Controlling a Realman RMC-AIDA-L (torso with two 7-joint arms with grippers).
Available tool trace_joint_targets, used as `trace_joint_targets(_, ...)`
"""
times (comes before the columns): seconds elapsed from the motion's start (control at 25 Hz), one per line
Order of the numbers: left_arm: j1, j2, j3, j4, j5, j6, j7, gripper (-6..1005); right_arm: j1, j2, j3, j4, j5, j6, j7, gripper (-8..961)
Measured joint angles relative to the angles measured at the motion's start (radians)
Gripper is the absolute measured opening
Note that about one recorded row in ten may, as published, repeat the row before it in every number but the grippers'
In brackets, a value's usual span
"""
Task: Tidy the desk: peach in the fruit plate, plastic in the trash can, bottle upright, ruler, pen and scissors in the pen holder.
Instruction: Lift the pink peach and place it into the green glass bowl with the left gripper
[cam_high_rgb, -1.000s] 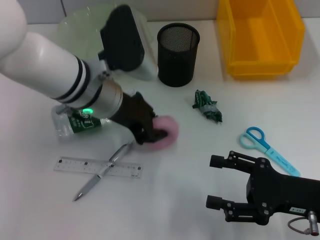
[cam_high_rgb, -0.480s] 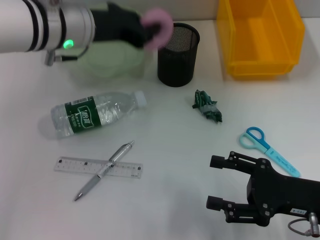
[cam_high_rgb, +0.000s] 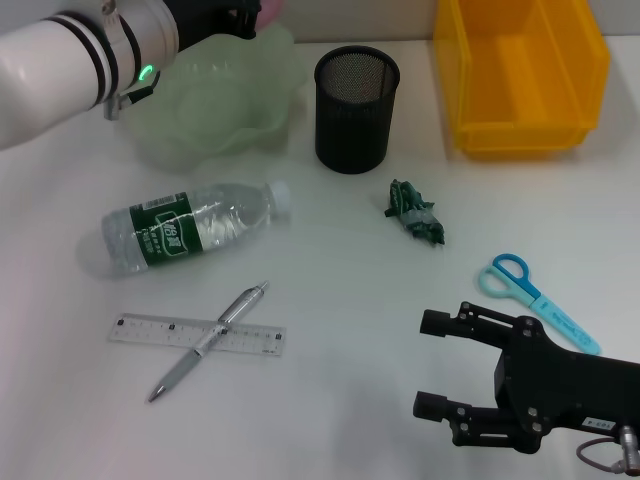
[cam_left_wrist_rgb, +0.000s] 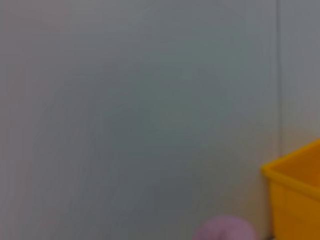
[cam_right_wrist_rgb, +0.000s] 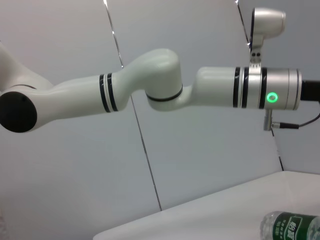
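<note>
At the lower right of the head view the right gripper (cam_high_rgb: 432, 365) rests low over the white table (cam_high_rgb: 330, 400), its two black fingers spread wide and holding nothing. Just above it lie blue scissors (cam_high_rgb: 535, 300). At lower left a silver pen (cam_high_rgb: 208, 341) lies crossed over a clear ruler (cam_high_rgb: 196, 335). Above them a plastic bottle (cam_high_rgb: 185, 228) with a green label lies on its side. Mid-frame sits a crumpled green plastic wrapper (cam_high_rgb: 415, 213). Farther back stand a black mesh pen holder (cam_high_rgb: 356, 95), a yellow bin (cam_high_rgb: 520, 75) at upper right, and a pale green fruit plate (cam_high_rgb: 215, 100) at upper left. The left gripper (cam_high_rgb: 235, 10) hangs above the plate's far edge, closed around a pink peach (cam_high_rgb: 270, 8) that is mostly cut off by the frame's top.
</note>
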Motion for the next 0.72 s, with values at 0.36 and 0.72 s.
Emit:
trace_joint_targets(0.36, -0.004, 0.002, 0.009, -0.075, 0.0, -0.066, 0.0, 103, -0.001, 0.0, 0.003, -0.001, 0.001, 0.0, 0.0, 824)
trace_joint_targets(0.72, 0.012, 0.002, 0.013, -0.09, -0.001, -0.093, -0.006, 193, 0.005, 0.0, 0.006, -0.001, 0.001, 0.0, 0.0, 824)
